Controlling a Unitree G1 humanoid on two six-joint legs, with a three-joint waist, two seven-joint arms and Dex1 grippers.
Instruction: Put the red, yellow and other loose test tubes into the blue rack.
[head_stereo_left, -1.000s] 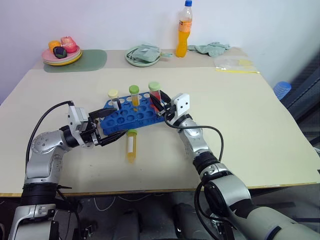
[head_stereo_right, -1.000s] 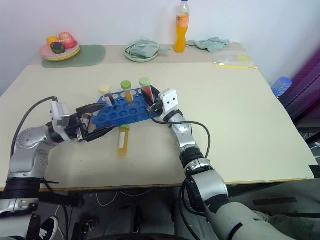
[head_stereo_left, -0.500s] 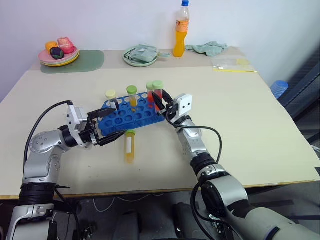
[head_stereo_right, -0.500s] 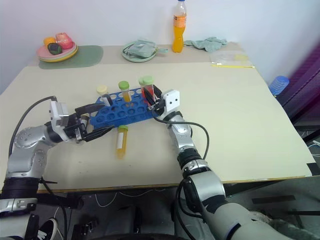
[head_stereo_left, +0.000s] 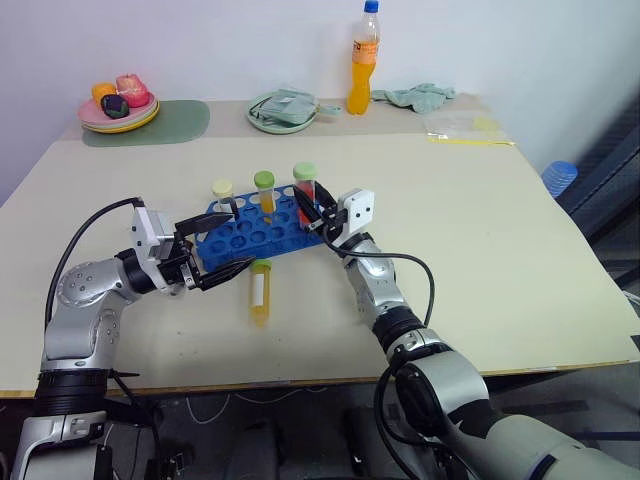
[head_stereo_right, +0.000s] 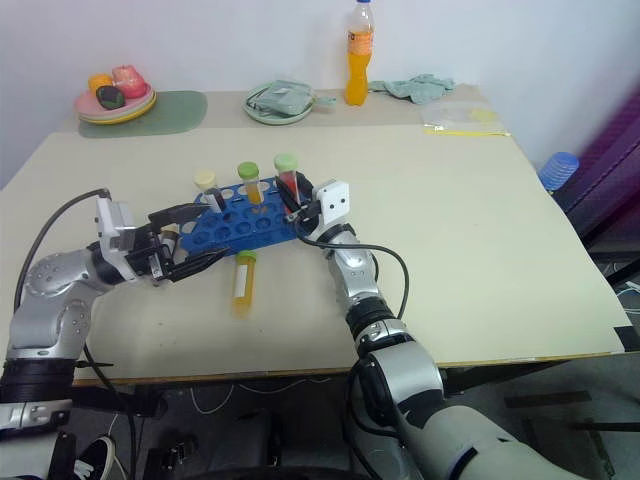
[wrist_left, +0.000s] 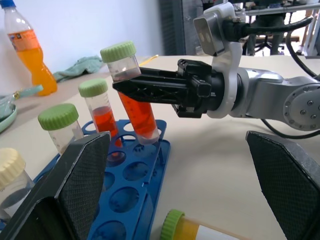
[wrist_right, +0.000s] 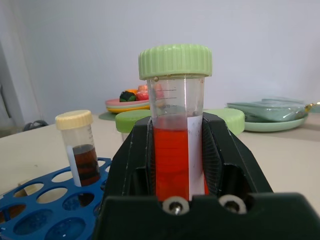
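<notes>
Right now the right gripper (head_stereo_left: 312, 211) has its black fingers clamped on a red-filled tube (wrist_left: 131, 95) with a green cap, holding it a little tilted, its lower end at a hole by the near right corner of the blue rack (head_stereo_left: 255, 235). The rack sits in the middle of the table (head_stereo_left: 500, 260), and three other capped tubes stand in it: a cream-capped one with dark liquid (head_stereo_left: 226, 198), a green-capped yellow one (head_stereo_left: 266, 192), and a green-capped red one (wrist_left: 98, 112) just beside the held tube. The left gripper (head_stereo_left: 222, 248) is at the rack's near left end, fingers spread wide apart and gripping nothing. Just in front of the rack, a yellow tube (head_stereo_left: 261, 291) with a green cap lies loose on its side. At the far edge stand an orange drink bottle (head_stereo_left: 367, 60), a green plate (head_stereo_left: 284, 112) and a plate of fruit (head_stereo_left: 120, 101).
</notes>
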